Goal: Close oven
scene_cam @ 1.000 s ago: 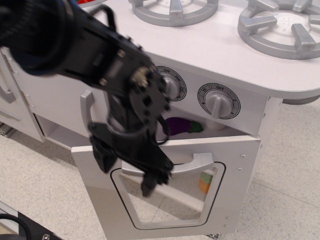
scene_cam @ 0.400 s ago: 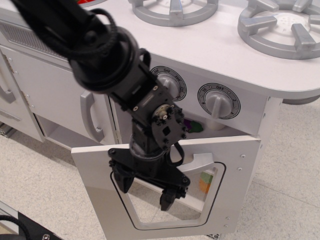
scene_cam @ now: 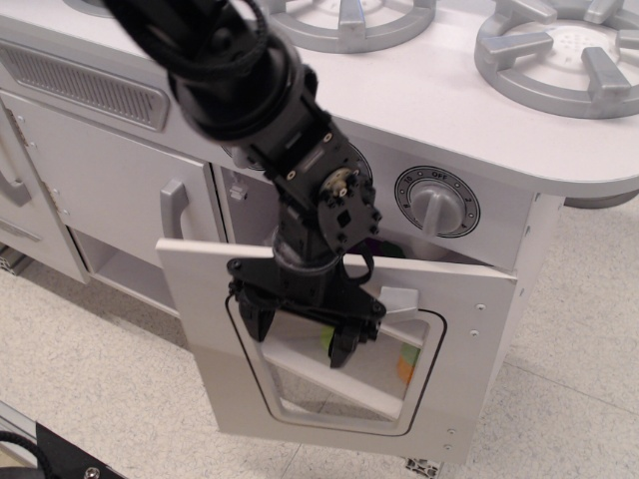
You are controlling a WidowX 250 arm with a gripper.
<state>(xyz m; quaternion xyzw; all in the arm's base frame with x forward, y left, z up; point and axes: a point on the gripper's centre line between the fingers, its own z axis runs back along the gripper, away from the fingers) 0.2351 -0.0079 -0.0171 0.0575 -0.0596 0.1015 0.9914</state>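
- Because the door (scene_cam: 339,344) hinges along its right edge, the gripper (scene_cam: 305,337) sits against the outer face, over the upper part of the window (scene_cam: 334,374), where a push would swing the left edge back toward the cabinet.
- Its two black fingers (scene_cam: 341,347) point down toward 6 o'clock and stand spread apart with nothing between them (a flat push needs no pinch); whether the pads actually touch the pane I cannot tell from this angle.
- The grey bar handle (scene_cam: 399,299) peeks out at about 3 o'clock from the gripper, mostly hidden behind the wrist, and the fingers do not seem wrapped round it.
- The oven (scene_cam: 439,261) sits in the lower middle of the view, below the two dials (scene_cam: 436,203) and the hob rings (scene_cam: 564,50); its door hangs partly open, its left edge swung out from the cabinet.
- A dark gap shows between the door's top edge and the panel with the dials, so the task is not done, by my judgement.
- The door's long axis runs left to right, from 9 to 3 o'clock and slightly skewed; its outer face points out.
- At 9 o'clock from the oven stands the plain cupboard door (scene_cam: 95,190) with its upright handle (scene_cam: 172,205), no part of the job.
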